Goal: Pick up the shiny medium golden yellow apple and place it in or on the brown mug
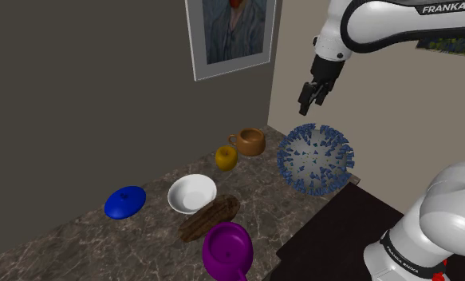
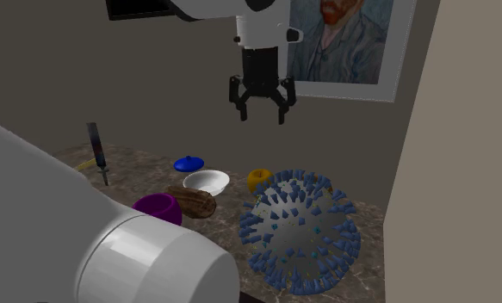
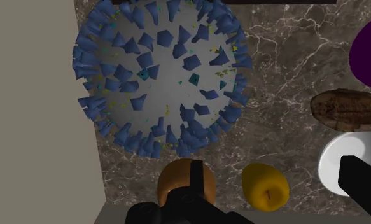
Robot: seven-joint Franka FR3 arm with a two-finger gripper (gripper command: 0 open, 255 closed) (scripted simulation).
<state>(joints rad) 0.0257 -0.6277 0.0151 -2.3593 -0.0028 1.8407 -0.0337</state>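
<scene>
**Shoulder view: gripper aloft, apple on the counter beside the mug**

I read the gripper [image 2: 262, 117] as hanging well above the marble counter [image 1: 79, 239], its jaws spread wide with nothing between them. In the shoulder view the golden-yellow apple [image 1: 226, 157] rests on the counter at 8 o'clock of the brown mug [image 1: 250, 142], just beside its handle; the mug stands upright. The gripper shows at 2 o'clock of the mug, against the wall. A grey ball with blue spikes [image 1: 315, 159] lies at 4 o'clock of the mug. From the apple, a white bowl [image 1: 192, 193] sits between 7 and 8 o'clock. A blue object [image 1: 125, 202] lies at 9 o'clock of that bowl, and a brown oblong object [image 1: 209, 218] at 5 o'clock, touching a purple vessel [image 1: 227, 250].
</scene>
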